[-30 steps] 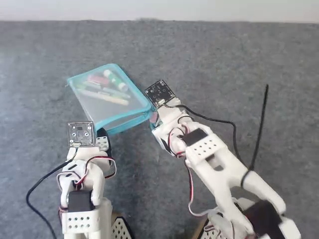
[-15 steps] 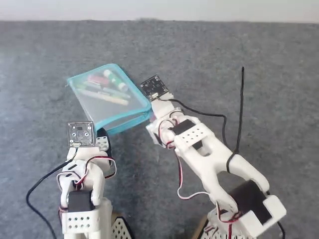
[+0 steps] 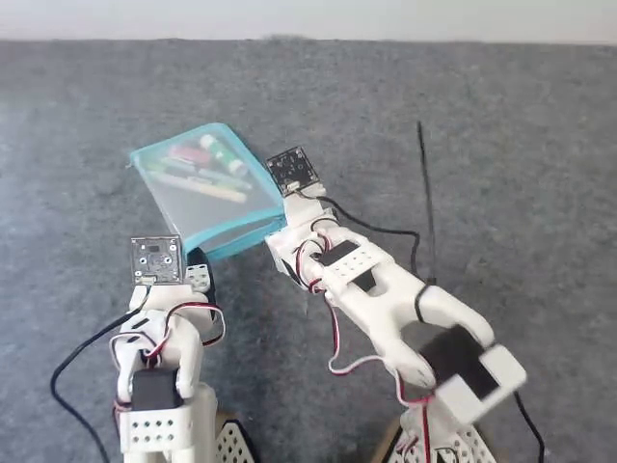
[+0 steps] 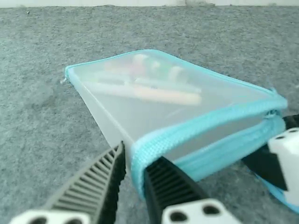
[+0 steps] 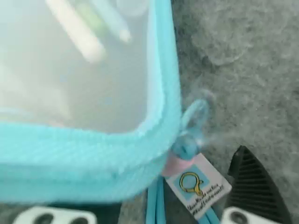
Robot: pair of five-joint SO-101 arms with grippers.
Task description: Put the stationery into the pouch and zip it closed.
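Note:
The translucent pouch (image 3: 207, 193) with teal zip edging lies flat on the grey carpet, with pens and markers (image 3: 207, 166) inside it. In the left wrist view, my left gripper (image 4: 138, 159) is shut on the pouch's (image 4: 187, 116) near teal corner edge, and the stationery (image 4: 159, 88) shows through its wall. My right gripper (image 3: 280, 246) stands open at the pouch's other near corner. In the right wrist view, the zipper pull (image 5: 194, 117) and its paper tag (image 5: 196, 184) lie between the jaws, beside one black finger (image 5: 252, 182).
Grey carpet (image 3: 501, 116) covers the table all around the pouch. A black cable (image 3: 424, 193) rises from the right arm. A white wall edge (image 3: 308, 19) runs along the far side.
The right arm has swung left, bringing its gripper closer along the pouch's near corner. The left arm and the pouch have not moved.

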